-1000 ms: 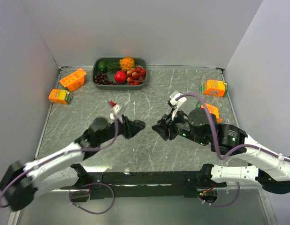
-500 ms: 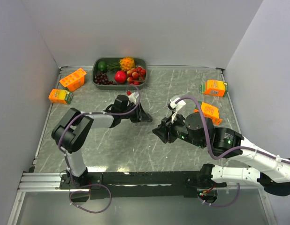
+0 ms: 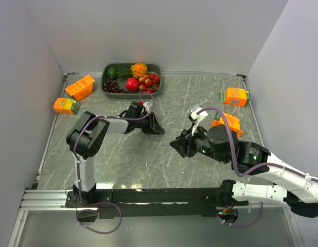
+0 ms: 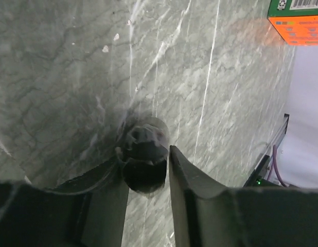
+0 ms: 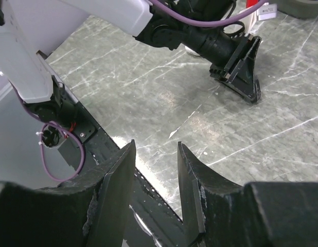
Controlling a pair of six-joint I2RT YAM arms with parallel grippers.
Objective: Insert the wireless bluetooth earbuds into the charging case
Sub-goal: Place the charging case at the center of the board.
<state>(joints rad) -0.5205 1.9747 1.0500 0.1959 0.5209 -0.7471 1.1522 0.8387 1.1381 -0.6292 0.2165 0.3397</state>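
Note:
In the left wrist view a small round black charging case (image 4: 144,174) sits on the marble table, squeezed between my left gripper's (image 4: 144,154) two fingers. Its top looks open, with dark glossy shapes inside that I cannot resolve into the earbuds. No loose earbuds show in any view. In the top view the left gripper (image 3: 155,127) reaches to the table's middle, and the case is hidden under it. My right gripper (image 3: 176,145) hovers just right of it, open and empty. In the right wrist view the right gripper (image 5: 156,145) faces the left gripper (image 5: 247,85).
A green tray (image 3: 104,85) of fruit stands at the back. Two orange cartons (image 3: 80,87) (image 3: 66,105) lie at the left, and two more (image 3: 235,96) (image 3: 228,122) at the right; one carton shows in the left wrist view (image 4: 298,23). The black rail (image 5: 148,190) runs along the near edge.
My left gripper turned near the table's middle and lowered onto the case. The right gripper drifted slightly right and nearer.

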